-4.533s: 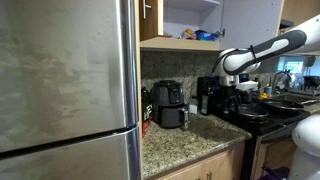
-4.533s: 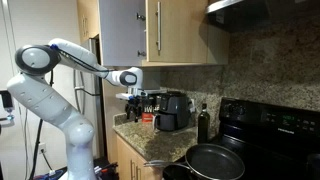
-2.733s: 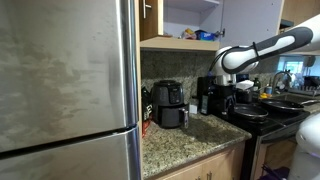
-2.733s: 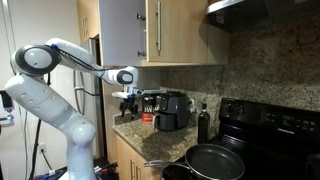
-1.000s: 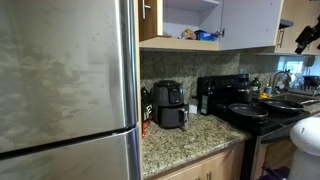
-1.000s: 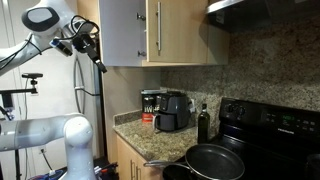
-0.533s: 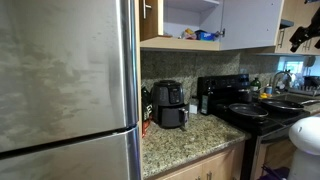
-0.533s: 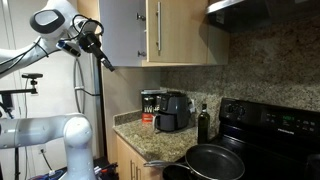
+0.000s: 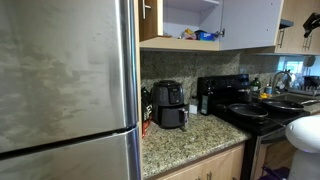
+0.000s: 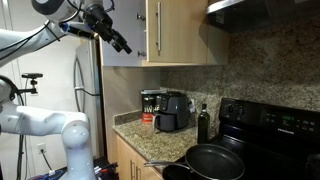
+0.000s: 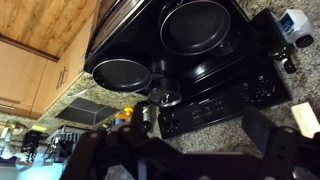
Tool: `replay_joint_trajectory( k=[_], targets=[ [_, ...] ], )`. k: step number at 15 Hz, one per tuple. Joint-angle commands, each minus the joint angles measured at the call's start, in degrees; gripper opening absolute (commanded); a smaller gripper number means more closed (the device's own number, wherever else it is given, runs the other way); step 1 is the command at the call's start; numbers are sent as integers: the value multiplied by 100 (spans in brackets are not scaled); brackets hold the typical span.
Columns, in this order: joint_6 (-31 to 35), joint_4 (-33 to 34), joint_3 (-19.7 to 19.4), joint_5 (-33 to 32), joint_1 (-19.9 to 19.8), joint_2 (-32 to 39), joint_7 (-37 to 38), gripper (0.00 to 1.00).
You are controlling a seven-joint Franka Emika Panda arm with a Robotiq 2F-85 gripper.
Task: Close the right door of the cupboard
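Note:
The cupboard's right door (image 9: 250, 22) stands open, a pale grey panel swung outward; it also shows in an exterior view (image 10: 126, 50) next to the shut wooden doors (image 10: 180, 30). Open shelves with packets (image 9: 200, 35) show behind it. My gripper (image 10: 114, 32) is high up, well short of the open door's outer face, and shows at the frame edge in an exterior view (image 9: 311, 26). In the wrist view my gripper (image 11: 180, 150) looks down on the stove with its fingers (image 11: 268, 140) spread wide and nothing between them. There is no contact with the door.
A steel fridge (image 9: 65, 90) fills the near side. A black air fryer (image 9: 168, 103) and dark bottle (image 10: 204, 124) stand on the granite counter (image 9: 190, 135). A black stove (image 11: 200, 50) carries pans (image 10: 215, 160).
The arm rose from counter height to the upper cupboard. Over the last second the gripper moved away from the open door's outer face.

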Motion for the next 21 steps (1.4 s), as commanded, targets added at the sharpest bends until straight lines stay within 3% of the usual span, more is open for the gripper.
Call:
replay_joint_trajectory(
  k=[1, 5, 12, 16, 21],
  targets=[
    [330, 55, -17, 250, -316, 234, 64, 100],
    [1726, 450, -343, 887, -316, 849, 812, 100],
    [3282, 695, -398, 2552, -257, 1945, 732, 100],
    [2826, 566, -262, 3598, 29, 1988, 404, 100],
    [2766, 105, 554, 4722, 462, 1948, 388, 100]
  ],
)
